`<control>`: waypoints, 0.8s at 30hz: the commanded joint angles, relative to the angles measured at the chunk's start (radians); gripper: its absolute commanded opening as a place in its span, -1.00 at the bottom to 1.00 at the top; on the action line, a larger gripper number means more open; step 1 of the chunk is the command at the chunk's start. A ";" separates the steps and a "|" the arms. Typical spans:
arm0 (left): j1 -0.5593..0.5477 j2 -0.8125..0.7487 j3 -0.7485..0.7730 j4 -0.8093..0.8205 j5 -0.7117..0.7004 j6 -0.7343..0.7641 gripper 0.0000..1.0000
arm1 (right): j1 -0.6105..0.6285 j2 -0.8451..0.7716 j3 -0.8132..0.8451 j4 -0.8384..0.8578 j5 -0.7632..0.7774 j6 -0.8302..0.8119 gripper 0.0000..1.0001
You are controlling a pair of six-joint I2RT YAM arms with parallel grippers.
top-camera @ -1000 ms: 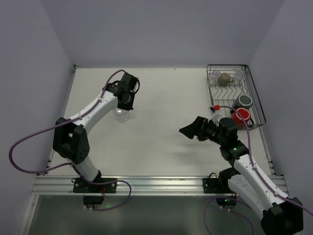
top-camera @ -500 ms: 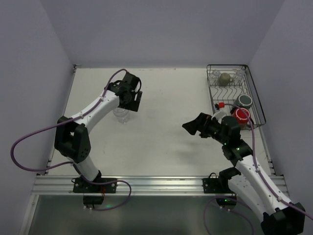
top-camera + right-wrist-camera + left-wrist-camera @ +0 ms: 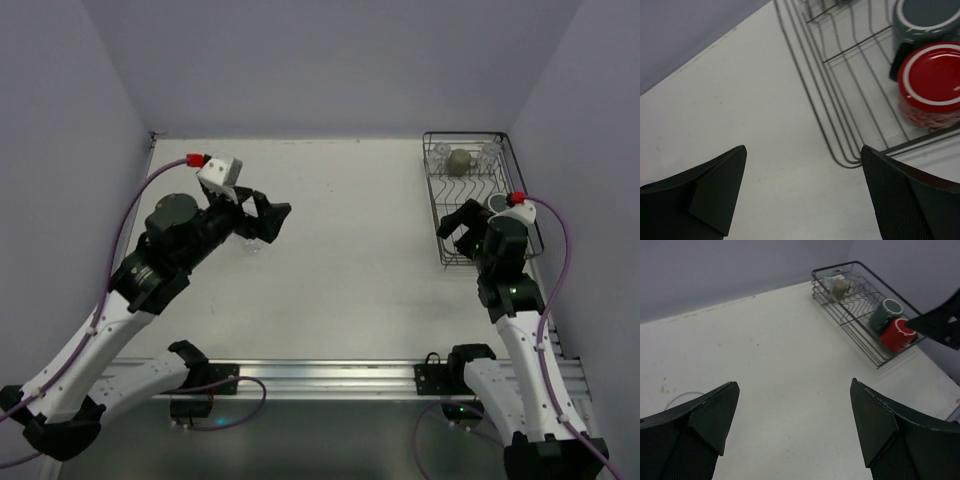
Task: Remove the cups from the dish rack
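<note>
Left gripper (image 3: 262, 222), spread, has left the tumbler (image 3: 249, 246) on the bench; right gripper (image 3: 462, 222), spread, nears the red mug (image 3: 930, 82) next.

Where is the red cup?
In the left wrist view the red cup sits on the right, at the near end of the dish rack, right beside the dark green cup.

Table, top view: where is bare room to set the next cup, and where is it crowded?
The white table is bare across its middle, between the clear glass tumbler by the left hand and the black wire dish rack. Crowded: the rack's near end, where the right hand hovers by the red mug.
</note>
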 commanded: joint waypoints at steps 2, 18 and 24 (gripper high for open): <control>0.004 -0.123 -0.181 0.122 0.316 -0.009 1.00 | -0.070 0.102 0.082 -0.041 0.240 -0.036 0.98; -0.106 -0.358 -0.425 0.122 0.325 0.039 1.00 | -0.270 0.546 0.283 -0.082 0.303 -0.149 0.98; -0.152 -0.367 -0.427 0.116 0.298 0.042 1.00 | -0.306 0.672 0.318 -0.085 0.256 -0.185 0.98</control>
